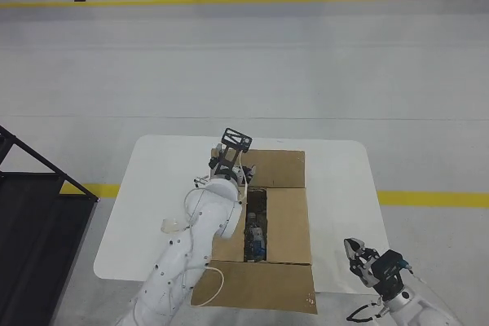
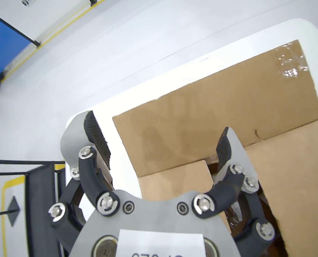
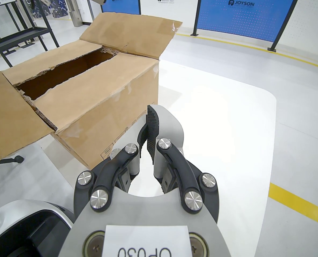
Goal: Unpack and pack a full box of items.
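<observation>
pale grey floor (image 1: 310,73) spreads all around me, crossed by a yellow line (image 1: 440,198), with blue and white panels (image 3: 250,6) beyond my right gripper (image 3: 147,131). a black rack (image 1: 24,220) stands off past my left gripper (image 2: 159,129). the white table (image 1: 147,204) lies under both. the cardboard box (image 1: 285,220) sits on it, flaps spread, items (image 1: 257,236) in the gap. my left gripper hangs open just above its far flap. my right gripper is pinched closed on nothing, beside the box's side wall.

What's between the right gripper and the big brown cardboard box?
Just bare white table between the right gripper and the brown cardboard box, in the top view.
</observation>
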Robot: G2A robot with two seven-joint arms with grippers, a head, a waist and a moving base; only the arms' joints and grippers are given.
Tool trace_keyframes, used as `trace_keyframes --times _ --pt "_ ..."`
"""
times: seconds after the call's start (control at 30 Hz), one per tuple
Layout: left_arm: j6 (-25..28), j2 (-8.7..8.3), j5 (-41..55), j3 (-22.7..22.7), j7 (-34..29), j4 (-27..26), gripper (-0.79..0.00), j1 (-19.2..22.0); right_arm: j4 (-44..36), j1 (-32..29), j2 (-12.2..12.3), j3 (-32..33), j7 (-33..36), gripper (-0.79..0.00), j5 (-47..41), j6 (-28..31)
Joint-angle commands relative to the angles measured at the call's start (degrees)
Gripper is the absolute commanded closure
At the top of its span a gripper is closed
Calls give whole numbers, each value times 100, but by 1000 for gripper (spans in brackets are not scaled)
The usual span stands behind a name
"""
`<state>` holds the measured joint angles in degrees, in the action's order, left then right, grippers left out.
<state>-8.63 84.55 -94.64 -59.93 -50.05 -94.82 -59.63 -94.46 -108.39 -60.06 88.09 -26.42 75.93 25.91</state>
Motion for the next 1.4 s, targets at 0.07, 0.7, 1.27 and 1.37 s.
trace_keyframes --times 0.07,0.7,1.27,1.37 --pt "96 -56 44 -303 -222 -591 -785 -418 10 70 -7 -48 30 0 63 10" --pt "-118 -58 1807 -873 -1714 -1836 -785 -1303 -50 5 -38 -156 52 0 155 -14" --pt "18 -61 795 177 -2390 -1806 -785 -1795 42 -1 -57 -177 160 0 135 -35" --pt "-70 -30 433 514 -2472 -1649 -785 -1761 75 -8 -58 -177 151 0 155 -24"
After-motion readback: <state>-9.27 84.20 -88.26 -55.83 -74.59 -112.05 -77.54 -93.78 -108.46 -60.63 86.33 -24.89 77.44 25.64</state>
